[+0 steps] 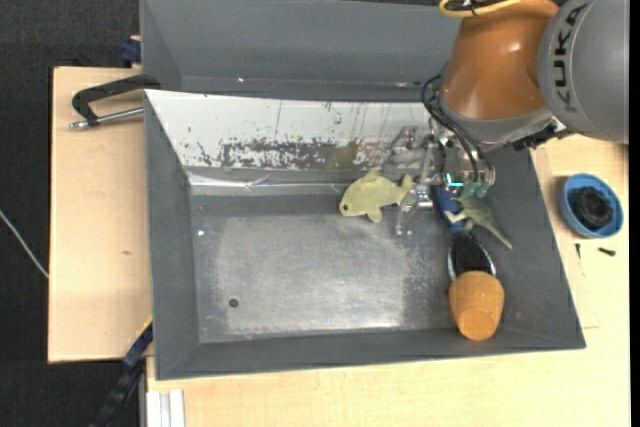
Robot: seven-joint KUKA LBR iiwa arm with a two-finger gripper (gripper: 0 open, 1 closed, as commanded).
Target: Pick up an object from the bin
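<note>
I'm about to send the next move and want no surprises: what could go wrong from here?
1. The tool hangs close to the bin's far wall; moving further back may scrape it.
2. The yellow fish-shaped toy lies right beside the tool, so a descent could push it aside rather than catch it.
3. A green piece, a black object and a tan cork-like cylinder crowd the corner nearby; the tool might snag them.
</note>
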